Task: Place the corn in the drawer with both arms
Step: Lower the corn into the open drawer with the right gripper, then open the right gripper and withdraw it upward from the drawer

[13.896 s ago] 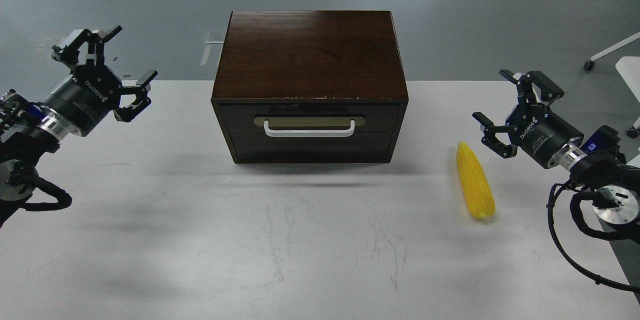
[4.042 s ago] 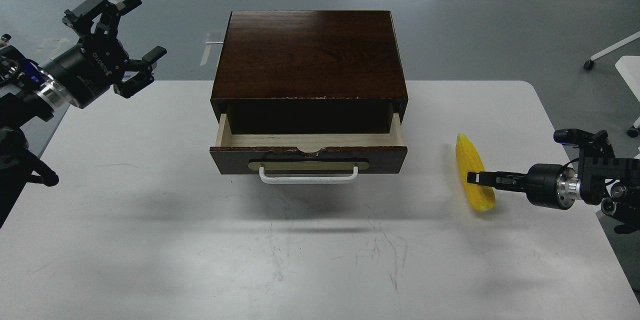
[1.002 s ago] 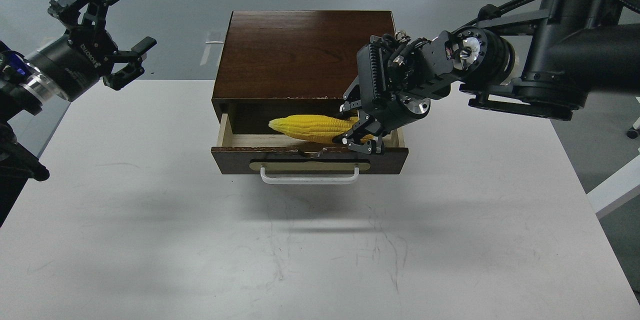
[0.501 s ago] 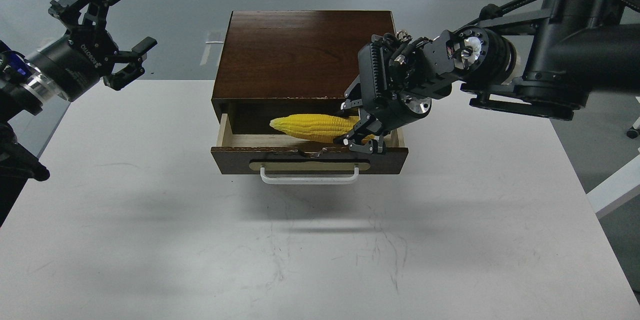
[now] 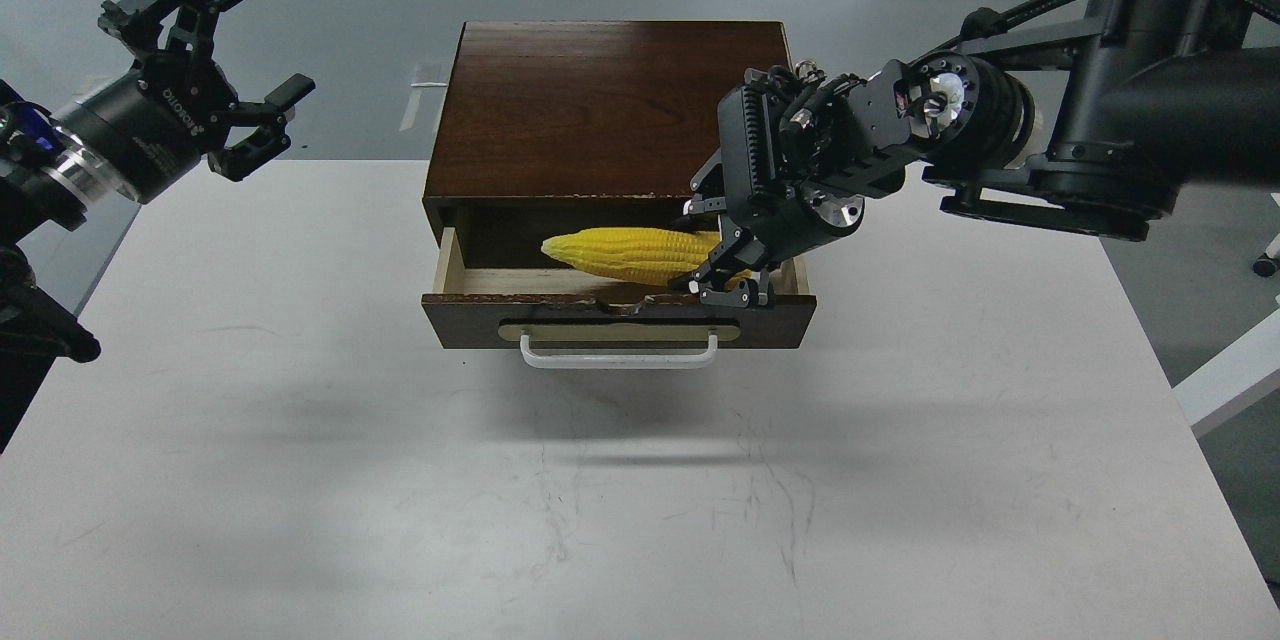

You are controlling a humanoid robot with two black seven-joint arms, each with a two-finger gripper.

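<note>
The dark brown drawer (image 5: 617,313) of the cabinet (image 5: 615,110) stands pulled open, with pale wood inside and a white bar handle (image 5: 619,352) on its front. The yellow corn (image 5: 625,254) lies sideways over the open drawer, tip pointing left. My right gripper (image 5: 722,258) is shut on the corn's thick right end and holds it just above the drawer's inside. My left gripper (image 5: 215,60) is open and empty, raised to the far left of the cabinet, above the table's back left corner.
The white table (image 5: 620,500) carries the cabinet at its back middle. My right arm (image 5: 1100,130) reaches in from the right, above the table's right side. Beyond the table is grey floor with tape marks and furniture legs.
</note>
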